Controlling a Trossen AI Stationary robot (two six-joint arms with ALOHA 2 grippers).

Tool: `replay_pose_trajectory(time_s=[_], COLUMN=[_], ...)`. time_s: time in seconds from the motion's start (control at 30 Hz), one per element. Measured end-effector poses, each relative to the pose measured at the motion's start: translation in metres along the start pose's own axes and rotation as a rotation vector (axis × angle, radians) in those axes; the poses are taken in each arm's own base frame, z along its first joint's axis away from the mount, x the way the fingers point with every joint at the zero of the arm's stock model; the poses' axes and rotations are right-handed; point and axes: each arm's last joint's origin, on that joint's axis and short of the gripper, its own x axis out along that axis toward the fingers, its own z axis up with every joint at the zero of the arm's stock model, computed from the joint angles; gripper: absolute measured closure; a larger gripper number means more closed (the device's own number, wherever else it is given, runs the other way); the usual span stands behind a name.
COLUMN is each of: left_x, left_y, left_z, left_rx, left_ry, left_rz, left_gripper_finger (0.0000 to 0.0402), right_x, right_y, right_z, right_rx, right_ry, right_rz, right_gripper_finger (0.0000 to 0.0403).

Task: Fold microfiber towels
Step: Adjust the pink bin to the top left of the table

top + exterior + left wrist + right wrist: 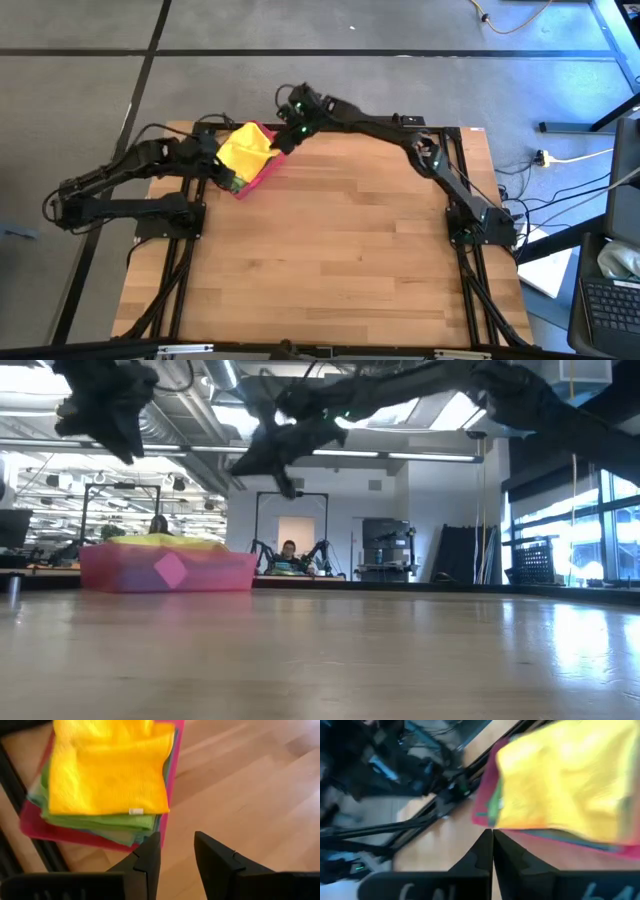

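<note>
A stack of folded microfiber towels lies in a pink tray (262, 178) at the table's far left. A yellow towel (107, 770) is on top, resting on a bright green one (125, 822), with a teal edge (34, 795) showing beneath. My left gripper (177, 855) hangs open above the tray's near corner, tilted down, with nothing between its fingers. My right gripper (492, 845) is shut and empty, raised above the tray's far right side and pointing at the yellow towel (570, 780). In the low view both grippers (115, 415) (280, 460) hang well above the tray (165, 572).
Bare wooden tabletop (350, 250) spreads to the right of the tray and toward the near edge. Black frame rails (175, 270) run along both table sides. Beyond the far edge, a person (290, 550) sits in the room.
</note>
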Motion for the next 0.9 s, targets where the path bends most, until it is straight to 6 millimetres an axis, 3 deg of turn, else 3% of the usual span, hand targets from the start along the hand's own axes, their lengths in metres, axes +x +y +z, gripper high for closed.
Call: replay_pose_trajectory(time_s=[0.13, 0.3, 0.43, 0.6, 0.73, 0.9], left_x=[0.031, 0.071, 0.088, 0.105, 0.114, 0.123], left_y=[-0.002, -0.009, -0.011, -0.007, -0.007, -0.010], left_z=[-0.011, -0.025, -0.039, -0.058, -0.069, -0.071], left_rx=[-0.077, -0.179, -0.229, -0.176, -0.160, -0.167], left_ry=[0.022, 0.008, 0.014, 0.151, 0.218, 0.199], left_rz=[-0.017, -0.160, -0.154, -0.058, 0.000, 0.068], left_gripper_finger=[0.0292, 0.0292, 0.0292, 0.0292, 0.0292, 0.0292], right_x=[-0.031, -0.082, -0.122, -0.163, -0.183, -0.185], right_y=[0.017, 0.057, 0.092, 0.122, 0.133, 0.133], right_z=[0.009, 0.012, 0.003, -0.004, -0.007, -0.010], right_rx=[-0.063, -0.179, -0.293, -0.386, -0.397, -0.386], right_ry=[-0.045, -0.035, -0.033, -0.080, -0.107, -0.080], right_rz=[-0.089, -0.108, -0.237, -0.365, -0.394, -0.420], right_gripper_finger=[0.0382, 0.0380, 0.0380, 0.0380, 0.0380, 0.0380])
